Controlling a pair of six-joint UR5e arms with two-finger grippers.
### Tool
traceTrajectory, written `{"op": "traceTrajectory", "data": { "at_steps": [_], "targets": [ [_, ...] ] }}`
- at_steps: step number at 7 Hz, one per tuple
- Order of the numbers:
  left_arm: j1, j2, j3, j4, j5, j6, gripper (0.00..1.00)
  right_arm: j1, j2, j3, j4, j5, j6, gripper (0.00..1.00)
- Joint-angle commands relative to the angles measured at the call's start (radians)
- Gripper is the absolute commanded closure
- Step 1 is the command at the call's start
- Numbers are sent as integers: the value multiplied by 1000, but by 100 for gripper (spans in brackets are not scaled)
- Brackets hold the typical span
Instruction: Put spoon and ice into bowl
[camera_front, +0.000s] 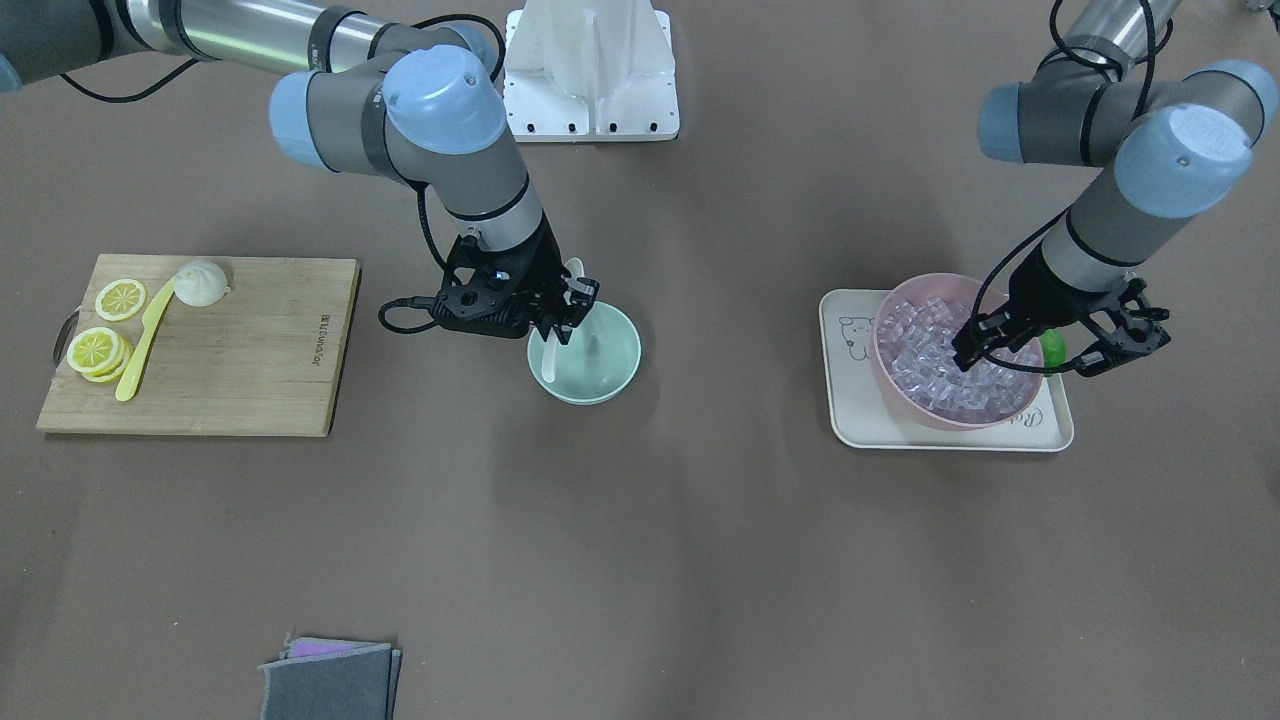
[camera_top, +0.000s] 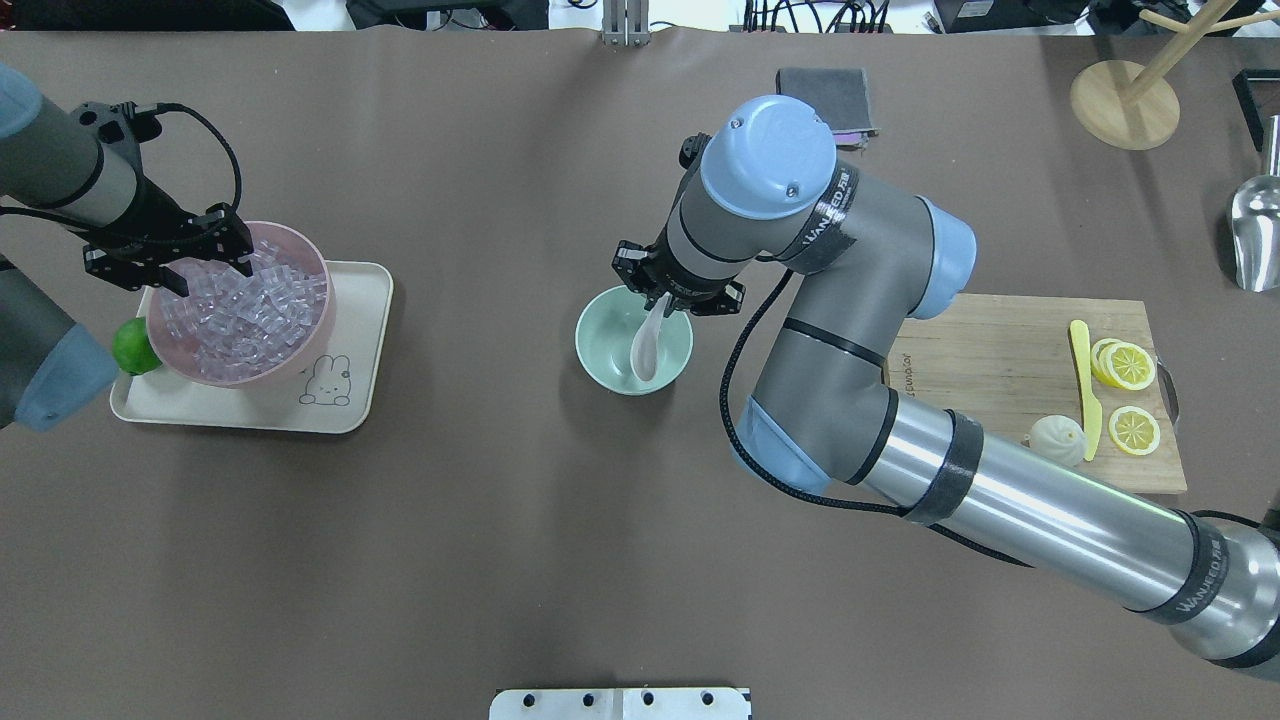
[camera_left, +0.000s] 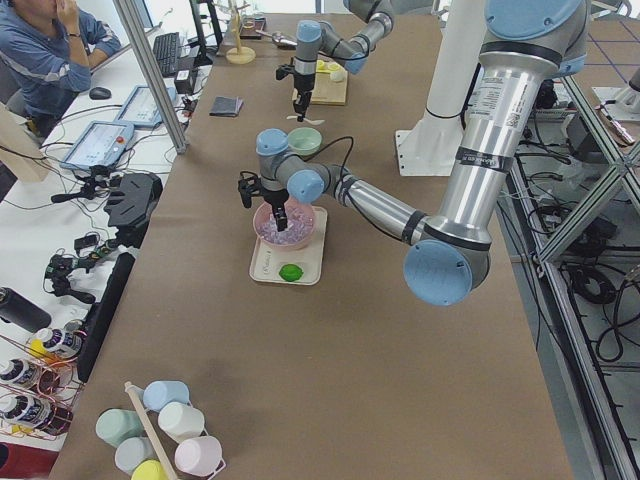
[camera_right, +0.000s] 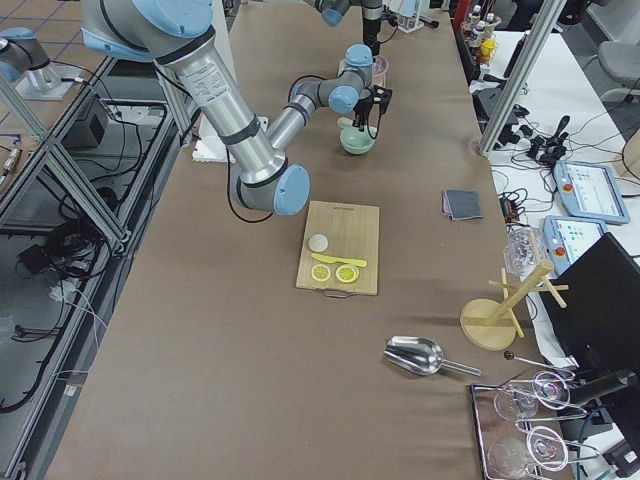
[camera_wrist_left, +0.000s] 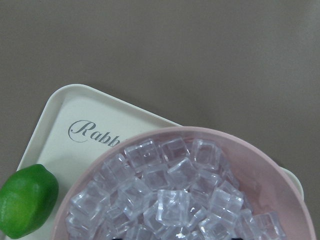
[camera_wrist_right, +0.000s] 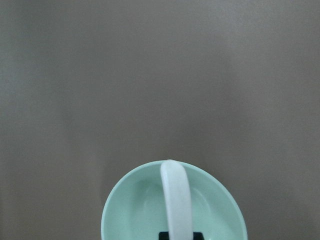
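Right end effector (camera_top: 670, 298) grips the white spoon (camera_top: 648, 352) above the mint-green bowl (camera_top: 600, 352). Left end effector (camera_front: 1025, 360), jaws spread, over ice (camera_wrist_left: 170, 200); tray (camera_wrist_left: 55, 120) script reads "Rabb".

The spoon (camera_top: 646, 352) is white and glossy. It is held tilted above the mint-green bowl (camera_top: 600, 358), its deep scoop down toward the bowl's smooth floor and its short handle up in the gripper. The bowl sits upright on the brown table, near the middle, and is empty. The ice (camera_top: 240, 315), small clear cubes with a faint purple tint, lies heaped in a pink bowl (camera_top: 312, 262) well apart from it.
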Motion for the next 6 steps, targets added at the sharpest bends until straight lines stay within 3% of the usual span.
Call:
{"op": "traceTrajectory", "data": {
  "at_steps": [1, 6],
  "targets": [
    [5, -13, 17, -12, 4, -2, 28, -26, 38, -34, 3, -37, 22, 100],
    [5, -35, 47, -13, 4, 3, 34, -26, 45, -100, 67, -120, 23, 100]
  ]
}}
